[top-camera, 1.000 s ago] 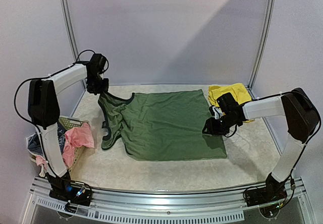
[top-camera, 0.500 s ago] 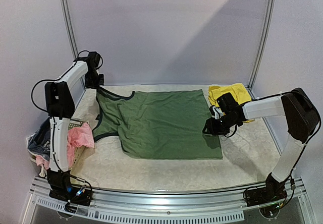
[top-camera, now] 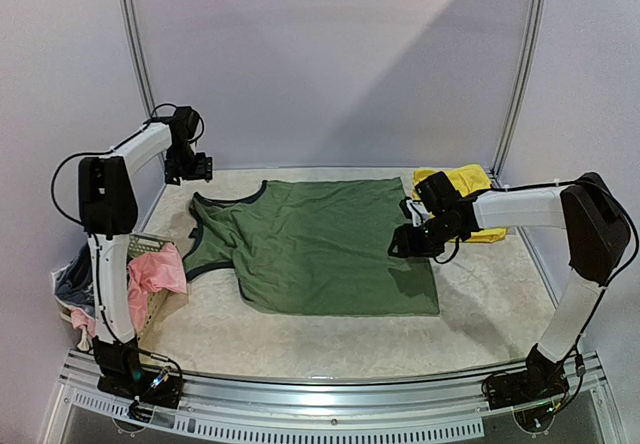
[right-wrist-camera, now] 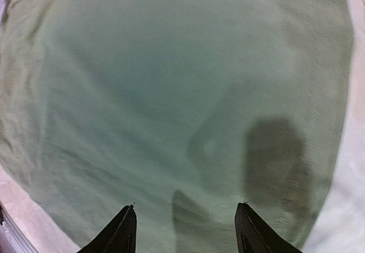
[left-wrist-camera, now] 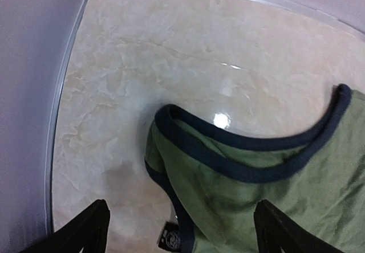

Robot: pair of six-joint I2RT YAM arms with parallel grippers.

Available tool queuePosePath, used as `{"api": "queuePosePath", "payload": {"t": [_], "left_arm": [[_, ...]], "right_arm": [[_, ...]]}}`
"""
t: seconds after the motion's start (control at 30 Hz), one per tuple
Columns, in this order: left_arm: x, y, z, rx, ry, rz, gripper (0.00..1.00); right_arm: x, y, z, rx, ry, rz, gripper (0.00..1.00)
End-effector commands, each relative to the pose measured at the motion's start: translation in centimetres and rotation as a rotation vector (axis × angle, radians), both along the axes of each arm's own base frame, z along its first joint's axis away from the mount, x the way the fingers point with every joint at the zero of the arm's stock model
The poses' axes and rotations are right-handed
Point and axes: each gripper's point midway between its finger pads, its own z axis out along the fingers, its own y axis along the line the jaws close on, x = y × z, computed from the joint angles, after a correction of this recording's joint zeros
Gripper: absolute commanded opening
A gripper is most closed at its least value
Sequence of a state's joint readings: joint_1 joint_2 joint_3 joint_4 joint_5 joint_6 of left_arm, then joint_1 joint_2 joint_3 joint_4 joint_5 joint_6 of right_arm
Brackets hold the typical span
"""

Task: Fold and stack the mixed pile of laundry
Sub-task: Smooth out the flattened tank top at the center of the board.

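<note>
Top view, table read as a clock face, 6 o'clock at the arm bases.

Containers: one pale mesh laundry basket off the table's edge at 8 o'clock, holding a pink piece draped over its near rim and a blue-grey piece on its outer side.

Counts: four garments, two grippers, one basket. Two garments in the basket, two on the table: olive-green sleeveless top spread flat at centre, neckline toward 10 o'clock; yellow shorts bunched at 2 o'clock, just beside the top's far right corner.

Left gripper at 10 o'clock, fingers spread wide, nothing between them — top's dark-trimmed strap lying on the marble below. Right gripper at 3 o'clock over the top's right edge, fingers parted, gripping nothing.

Against one second earlier: strap no longer lifted in a closed left gripper but released and lying flat; top smoother on its left side; right gripper shifted slightly toward 10 o'clock, further over the cloth.
</note>
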State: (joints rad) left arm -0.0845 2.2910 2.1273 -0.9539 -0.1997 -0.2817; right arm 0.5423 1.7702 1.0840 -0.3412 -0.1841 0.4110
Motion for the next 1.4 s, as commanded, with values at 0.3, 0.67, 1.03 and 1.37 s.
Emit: {"api": "queuePosePath", "payload": {"t": [0.3, 0.67, 1.03, 1.37], "left_arm": [[-15.8, -6.8, 1.2, 0.094, -0.007, -0.044, 0.74], [-24.0, -8.1, -6.7, 0.090, 0.182, -0.098, 0.63], [-24.2, -5.6, -9.6, 0.153, 0.210, -0.031, 0.58], [-22.7, -4.1, -9.9, 0.185, 0.169, -0.019, 0.16]], "right_arm": [[0.2, 6.6, 5.0, 0.146, -0.121, 0.106, 0.60], [-0.3, 6.8, 1.1, 0.125, -0.051, 0.110, 0.60], [-1.2, 5.7, -0.6, 0.094, -0.025, 0.092, 0.60], [-1.8, 4.5, -1.4, 0.053, -0.017, 0.073, 0.60]]}}
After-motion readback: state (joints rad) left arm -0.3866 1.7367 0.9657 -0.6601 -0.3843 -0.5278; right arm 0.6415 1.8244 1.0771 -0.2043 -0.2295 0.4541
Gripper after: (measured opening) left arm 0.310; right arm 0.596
